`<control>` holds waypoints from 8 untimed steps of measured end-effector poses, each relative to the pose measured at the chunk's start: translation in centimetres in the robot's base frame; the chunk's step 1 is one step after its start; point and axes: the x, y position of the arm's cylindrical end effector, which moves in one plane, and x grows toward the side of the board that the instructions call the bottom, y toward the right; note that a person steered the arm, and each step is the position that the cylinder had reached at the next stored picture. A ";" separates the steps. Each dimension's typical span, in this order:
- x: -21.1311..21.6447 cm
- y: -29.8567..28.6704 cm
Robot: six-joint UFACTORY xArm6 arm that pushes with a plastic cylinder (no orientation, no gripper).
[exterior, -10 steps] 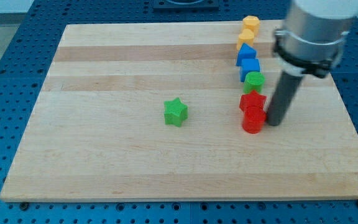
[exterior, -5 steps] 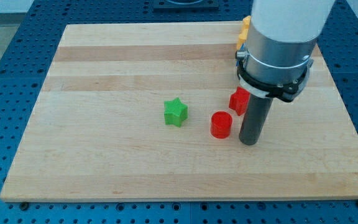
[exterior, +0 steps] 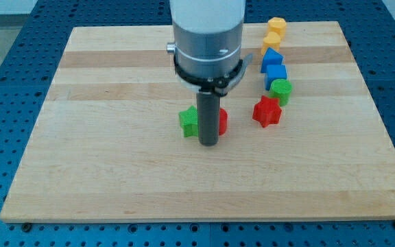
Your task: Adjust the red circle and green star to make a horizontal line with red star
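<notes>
My tip (exterior: 209, 144) rests on the wooden board (exterior: 115, 178) near its middle. The rod stands in front of the gap between two blocks and hides part of each. The green star (exterior: 188, 121) shows at the rod's left side. The red circle (exterior: 222, 121) shows as a sliver at the rod's right side. Both seem to touch the rod. The red star (exterior: 267, 112) lies to the view's right of them, apart from the red circle and slightly higher in the view.
A column of blocks runs up the view's right from the red star: a green block (exterior: 280, 90), two blue blocks (exterior: 276, 74) (exterior: 271, 59), and two yellow blocks (exterior: 269, 44) (exterior: 276, 27). The arm's wide grey body (exterior: 206, 34) hangs over the board's upper middle.
My tip has swept from the view's right to the middle. It pushed the red circle left, away from the red star, until it lies next to the green star.
</notes>
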 end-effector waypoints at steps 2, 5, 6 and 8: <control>-2.5 -8.6; -1.7 -19.4; -3.1 -14.0; -1.8 -13.3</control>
